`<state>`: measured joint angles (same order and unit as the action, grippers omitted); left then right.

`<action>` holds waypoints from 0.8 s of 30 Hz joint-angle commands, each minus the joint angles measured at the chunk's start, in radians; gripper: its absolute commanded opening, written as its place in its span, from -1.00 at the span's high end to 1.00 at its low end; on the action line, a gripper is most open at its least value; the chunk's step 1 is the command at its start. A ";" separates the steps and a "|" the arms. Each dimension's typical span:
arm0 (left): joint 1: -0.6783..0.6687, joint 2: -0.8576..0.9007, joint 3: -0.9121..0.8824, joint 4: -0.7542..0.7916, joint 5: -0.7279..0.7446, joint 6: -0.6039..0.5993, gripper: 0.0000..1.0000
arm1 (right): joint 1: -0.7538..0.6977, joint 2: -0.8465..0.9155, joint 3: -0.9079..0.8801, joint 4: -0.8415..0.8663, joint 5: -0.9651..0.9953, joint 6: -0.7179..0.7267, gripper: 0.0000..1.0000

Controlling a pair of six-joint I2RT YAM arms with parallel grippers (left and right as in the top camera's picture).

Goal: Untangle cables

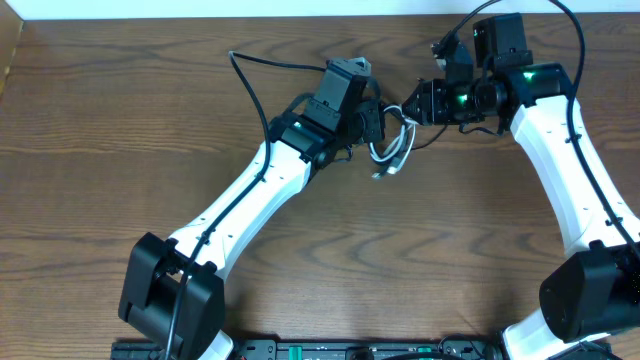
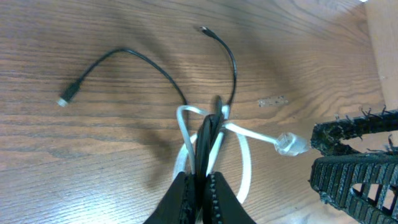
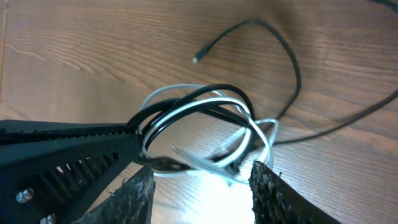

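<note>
The black cable (image 2: 155, 65) and white cable (image 2: 245, 165) are tangled in a small coil held above the wooden table. My left gripper (image 2: 200, 183) is shut on the black and white strands of the coil; it also shows in the overhead view (image 1: 377, 126). The white plug (image 2: 290, 144) points towards my right gripper (image 2: 348, 162). In the right wrist view the coil (image 3: 199, 115) lies just ahead of my open right gripper (image 3: 202, 183), with nothing between its fingers. The left gripper's fingers (image 3: 68, 146) pinch the coil from the left. In the overhead view the white loops (image 1: 392, 150) hang between the two grippers.
Two loose black cable ends hang above the wood (image 2: 66, 98) (image 2: 203, 28), and one shows in the right wrist view (image 3: 198, 59). A long black strand runs left in the overhead view (image 1: 245, 75). The table's back edge meets a white wall (image 1: 200, 8).
</note>
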<state>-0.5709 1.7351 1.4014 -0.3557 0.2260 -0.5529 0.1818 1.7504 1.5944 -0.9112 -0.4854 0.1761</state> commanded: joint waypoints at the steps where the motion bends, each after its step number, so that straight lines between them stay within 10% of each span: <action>1: 0.010 0.003 0.010 0.013 0.052 0.018 0.85 | 0.008 0.003 -0.004 0.005 -0.031 -0.017 0.06; 24: 0.080 0.002 0.010 0.119 0.335 -0.010 0.85 | 0.029 0.004 -0.107 0.185 -0.053 0.127 0.10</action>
<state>-0.4934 1.7355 1.4014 -0.2539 0.4889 -0.5526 0.2070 1.7504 1.5085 -0.7444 -0.5156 0.2523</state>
